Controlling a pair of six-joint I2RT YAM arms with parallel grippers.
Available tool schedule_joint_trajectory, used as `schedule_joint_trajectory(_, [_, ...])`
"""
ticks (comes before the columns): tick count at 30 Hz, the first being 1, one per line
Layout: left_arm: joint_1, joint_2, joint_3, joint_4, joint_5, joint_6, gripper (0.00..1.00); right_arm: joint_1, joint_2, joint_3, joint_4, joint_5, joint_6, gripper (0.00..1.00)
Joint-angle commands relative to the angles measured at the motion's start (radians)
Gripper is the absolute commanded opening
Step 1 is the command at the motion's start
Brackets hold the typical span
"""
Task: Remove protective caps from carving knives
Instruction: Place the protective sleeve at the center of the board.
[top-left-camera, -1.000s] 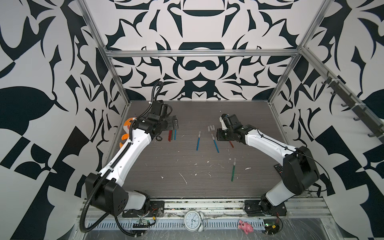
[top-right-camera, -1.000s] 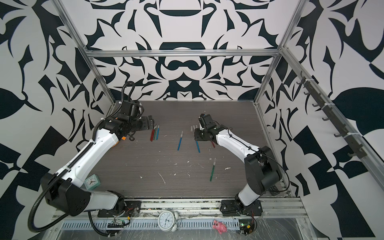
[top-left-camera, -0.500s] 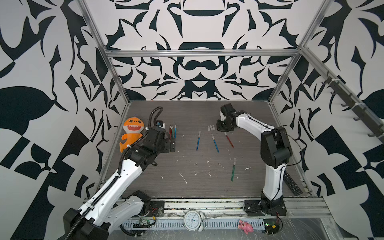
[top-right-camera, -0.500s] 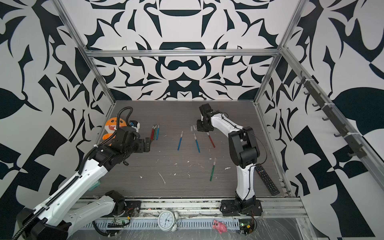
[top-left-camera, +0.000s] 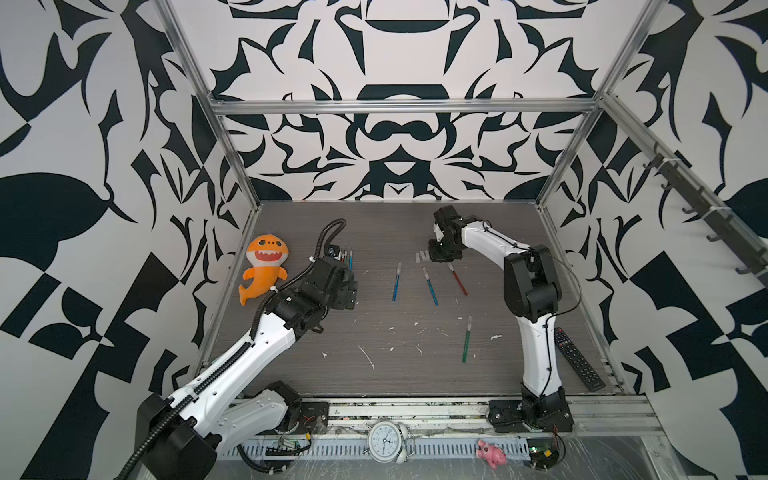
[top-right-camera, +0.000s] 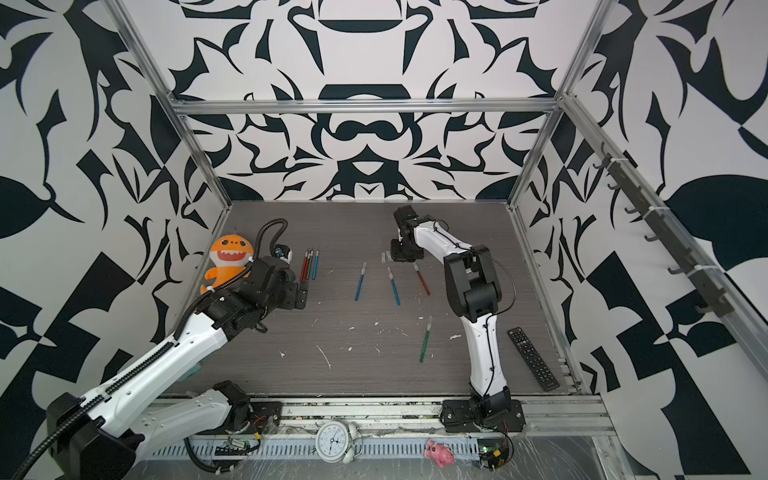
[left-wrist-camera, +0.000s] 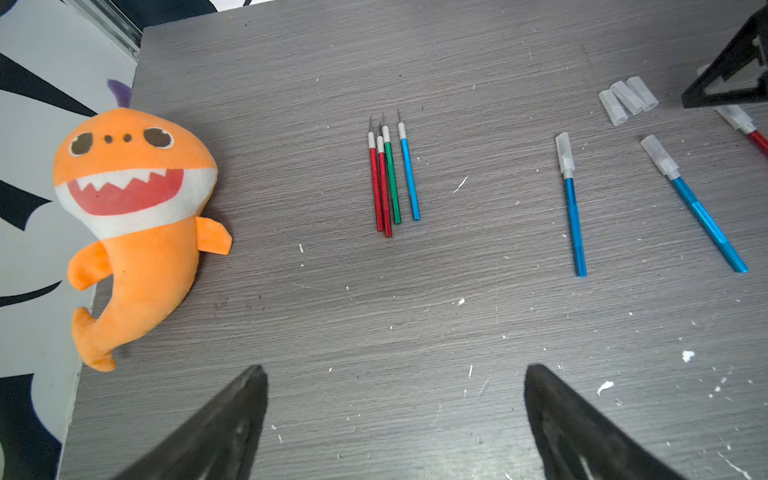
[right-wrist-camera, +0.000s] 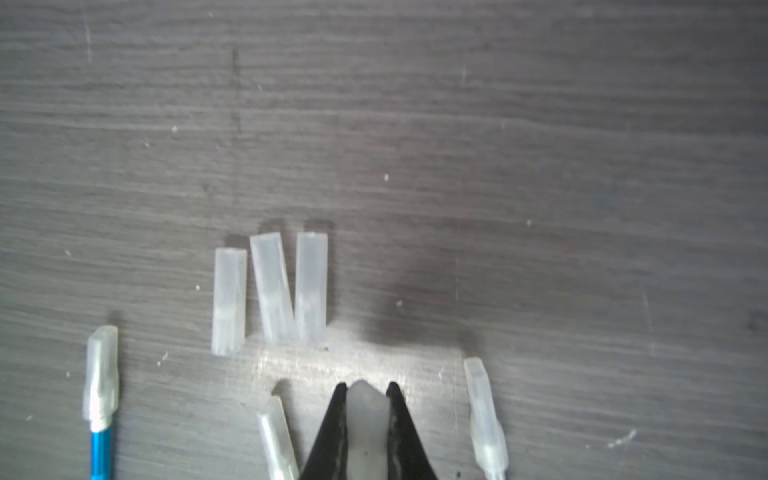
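Protective cap (right-wrist-camera: 368, 419), whitish and translucent, is pinched between the two black fingers (right-wrist-camera: 334, 432) of the right claw (right-wrist-camera: 366, 388), which is closed on it and points down at the grey table (right-wrist-camera: 540, 124). Just ahead of that claw's fingertips, three loose caps (right-wrist-camera: 272, 286) lie side by side on the wood. Two of them touch at the end nearer the claw.

A red capped knife (right-wrist-camera: 484, 411) lies just to the claw's right, its capped end level with the fingers. To the claw's left lie two blue capped knives: the nearer blue knife (right-wrist-camera: 277, 436) just beside a finger, the farther blue knife (right-wrist-camera: 101, 374) well out. All three keep their handles pointing back toward the robot's base.

The left claw (left-wrist-camera: 395, 368) hangs above the table with its fingers spread wide open. Straight ahead of it, four bare carving knives (left-wrist-camera: 390, 178) lie in a tight bundle. Two are red, one green and one blue, and their uncovered grey tips point away from the claw. An orange plush shark (left-wrist-camera: 133, 216) lies to this claw's left, against the wall.

Well apart from both claws, nearer the front edge, a green capped knife (top-left-camera: 466, 338) lies alone among white flecks. A black remote control (top-left-camera: 577, 359) rests at the table's right edge, beside the right arm.
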Motion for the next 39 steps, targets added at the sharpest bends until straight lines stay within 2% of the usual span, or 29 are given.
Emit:
schedule_joint_trajectory(1, [-0.001,-0.002,0.026,-0.02,-0.008,-0.004,0.99,-0.003,0.004,0.063,-0.046,0.017,-0.019,0.0])
schedule_joint_trajectory(9, [-0.001,-0.003,0.029,-0.022,0.0,-0.005,0.99,-0.005,0.041,0.113,-0.069,0.018,-0.018,0.0])
schedule_joint_trajectory(13, [-0.002,-0.003,0.031,-0.025,0.004,-0.007,0.99,-0.004,0.061,0.135,-0.077,0.02,-0.018,0.1])
schedule_joint_trajectory(20, [-0.001,-0.001,0.03,-0.026,0.009,-0.006,0.99,-0.005,0.09,0.156,-0.091,0.025,-0.025,0.12])
schedule_joint_trajectory(28, [0.0,0.003,0.031,-0.028,0.009,-0.006,0.99,-0.007,0.098,0.162,-0.095,0.024,-0.022,0.23])
schedule_joint_trajectory(34, [-0.001,0.003,0.032,-0.027,0.011,-0.006,0.99,-0.006,0.104,0.161,-0.095,0.025,-0.024,0.21])
schedule_joint_trajectory(39, [-0.001,0.0,0.031,-0.027,0.012,-0.005,1.0,-0.008,0.112,0.166,-0.096,0.026,-0.022,0.13])
